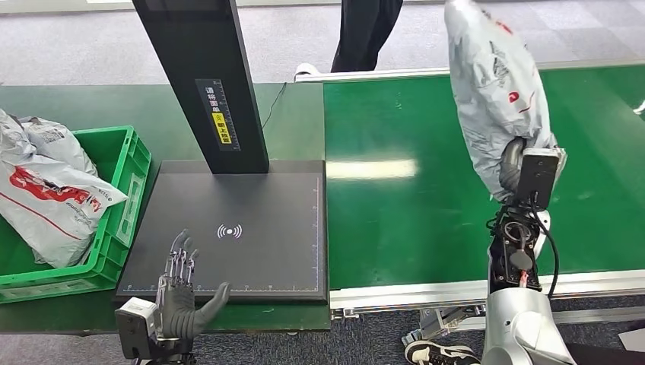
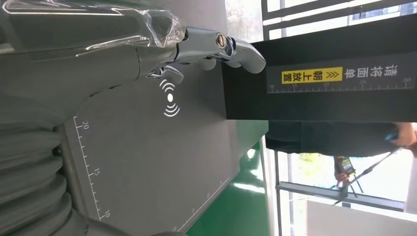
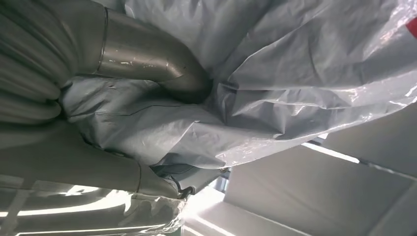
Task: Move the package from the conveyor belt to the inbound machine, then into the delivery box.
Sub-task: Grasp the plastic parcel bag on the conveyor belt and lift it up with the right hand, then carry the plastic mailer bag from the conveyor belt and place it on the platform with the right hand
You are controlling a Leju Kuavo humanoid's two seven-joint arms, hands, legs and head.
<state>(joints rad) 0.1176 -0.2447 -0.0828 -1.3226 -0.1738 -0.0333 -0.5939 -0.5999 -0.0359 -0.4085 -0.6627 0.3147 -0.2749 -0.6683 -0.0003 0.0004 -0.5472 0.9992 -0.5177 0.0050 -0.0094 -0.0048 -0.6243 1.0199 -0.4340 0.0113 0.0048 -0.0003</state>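
Observation:
A grey plastic mail package (image 1: 494, 84) stands lifted above the green conveyor belt (image 1: 426, 220), gripped at its lower end by my right hand (image 1: 517, 163). In the right wrist view the crumpled package (image 3: 275, 83) is pressed under the thumb (image 3: 147, 61). The black inbound machine platform (image 1: 251, 243) with a white wireless mark lies left of the belt, and its black post (image 1: 205, 76) rises behind. My left hand (image 1: 181, 293) hovers over the platform's near left corner, fingers spread, holding nothing. The green delivery box (image 1: 125, 190) stands at the far left.
Two grey packages (image 1: 46, 190) with red print lie in the green box. A person in dark trousers (image 1: 365, 34) stands beyond the belt. The belt's silver frame (image 1: 456, 293) runs along the near edge. In the left wrist view the platform (image 2: 147, 162) shows ruler marks.

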